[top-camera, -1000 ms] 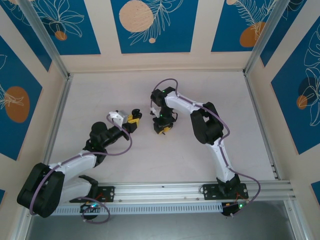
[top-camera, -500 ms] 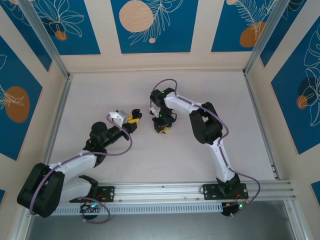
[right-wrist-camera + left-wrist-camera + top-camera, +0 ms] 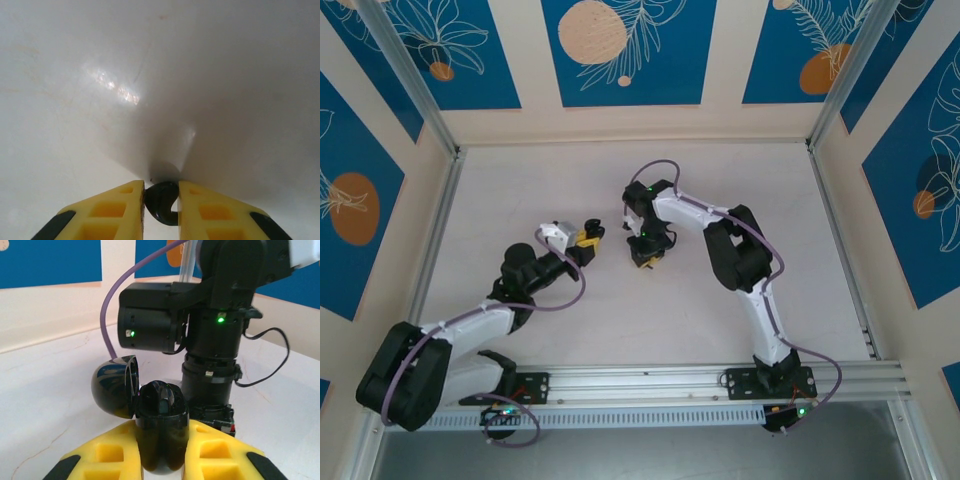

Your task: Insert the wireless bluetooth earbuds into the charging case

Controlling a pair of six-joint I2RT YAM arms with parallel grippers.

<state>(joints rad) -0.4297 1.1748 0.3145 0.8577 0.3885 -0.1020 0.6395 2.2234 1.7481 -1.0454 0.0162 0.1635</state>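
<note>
The black earbud [image 3: 161, 200] is pinched only at the very tips of the right gripper [image 3: 161, 209]. The likeliest failure is the smooth, curved bud twisting or squirting out on the lift, or arriving turned so it misses its socket. The right wrist points straight down, tips at the table [image 3: 75, 100], closed on 1 bud. The left gripper [image 3: 161, 452] is held high and level, clamped on the charging case [image 3: 161, 412], which stands upright between its fingers, lid [image 3: 114, 389] swung open to their left. A glancing touch could knock the case askew.
</note>
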